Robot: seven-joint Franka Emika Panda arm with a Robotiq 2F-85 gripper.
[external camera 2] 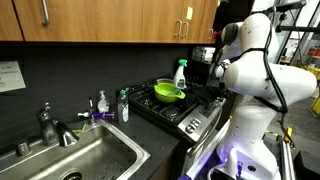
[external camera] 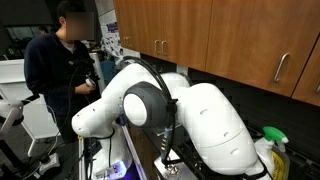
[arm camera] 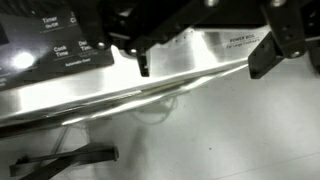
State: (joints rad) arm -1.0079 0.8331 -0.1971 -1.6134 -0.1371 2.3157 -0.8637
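Observation:
In the wrist view my gripper comes in from the top, open, with nothing between its two dark fingertips. Beneath it lies the shiny steel front of a stove, printed "POWER BOIL", with a dark control panel at the upper left. In an exterior view the white arm stands over the stove's right side. On the cooktop sit a green bowl and a spray bottle.
A steel sink with a faucet and two bottles lies beside the stove. Wooden cabinets hang above. A person in dark clothes stands behind the arm.

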